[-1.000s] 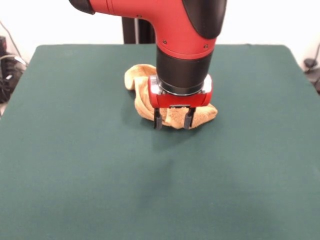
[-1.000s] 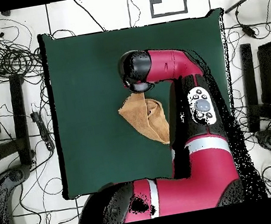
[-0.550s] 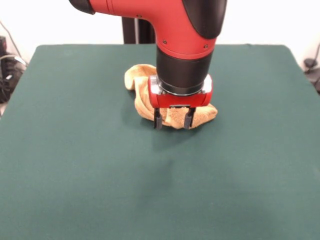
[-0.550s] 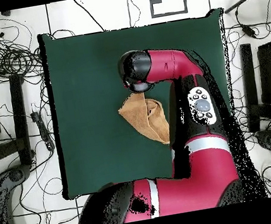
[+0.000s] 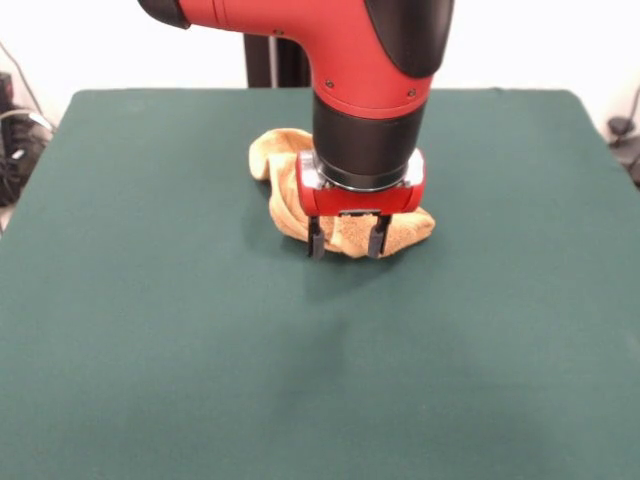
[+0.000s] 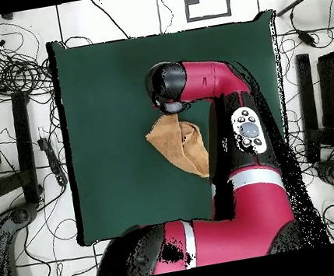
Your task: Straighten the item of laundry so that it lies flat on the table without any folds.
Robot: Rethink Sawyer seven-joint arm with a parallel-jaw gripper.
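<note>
Table [image 5: 150,330]: dark green cloth top, bare toward 6 o'clock in the front view.
Towel [image 5: 275,150]: golden yellow-orange, bunched and folded near the table's middle, slightly toward 12 o'clock; one lobe pokes out at 10 o'clock of the arm, another at 4 o'clock.
Arm [image 5: 370,90]: red and black, comes down over the towel and hides its middle.
Gripper [image 5: 348,240]: two dark fingers [image 5: 316,240] spread apart, straddling the towel's 6 o'clock edge, tips in the air above the cloth; nothing pinched.

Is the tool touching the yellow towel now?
Cannot tell. In the front view the tool stands open in front of the towel, fingertips overlapping its near edge; the overhead view hides it under the arm.
</note>
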